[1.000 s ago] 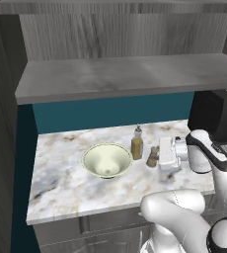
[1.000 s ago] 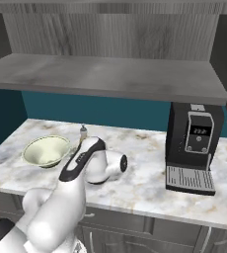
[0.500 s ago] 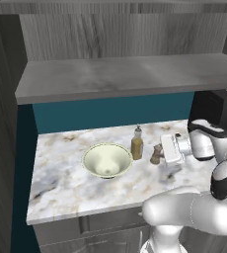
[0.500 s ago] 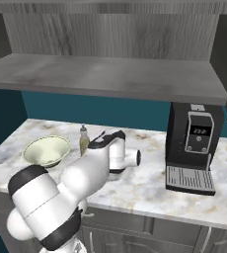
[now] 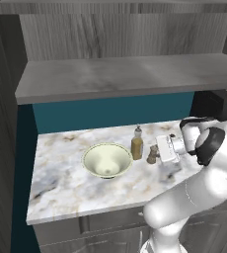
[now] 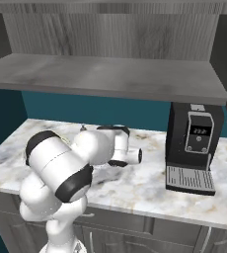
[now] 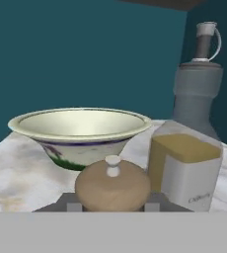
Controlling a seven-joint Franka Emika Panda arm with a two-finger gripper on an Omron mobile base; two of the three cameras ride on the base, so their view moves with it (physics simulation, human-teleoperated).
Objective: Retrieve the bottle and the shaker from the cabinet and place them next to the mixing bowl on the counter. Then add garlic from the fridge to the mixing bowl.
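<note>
The cream-green mixing bowl (image 5: 107, 160) (image 7: 81, 129) stands on the marble counter (image 5: 71, 188). Just right of it stands the amber bottle (image 5: 137, 144) (image 7: 184, 168), upright. The tan shaker (image 5: 152, 156) (image 7: 113, 185) is right beside the bottle, low at counter level, with my gripper (image 5: 156, 154) (image 7: 113, 206) shut on it from the right. In the hand view its knob top rises between my fingertips (image 7: 70, 205). Whether its base rests on the marble I cannot tell. In the right base view my arm hides these things. The cabinet shelf (image 5: 130, 76) hangs above.
A black coffee machine (image 6: 193, 148) stands at the counter's right end, close behind my arm. Teal wall (image 5: 110, 111) backs the counter. Bare marble lies in front of the bowl (image 5: 86, 190) and left of the machine (image 6: 145, 180). The counter's left edge drops off beyond the bowl.
My arm's upper links have swung round and higher toward the right of the left base view. The gripper and the shaker have stayed almost in place beside the bottle.
</note>
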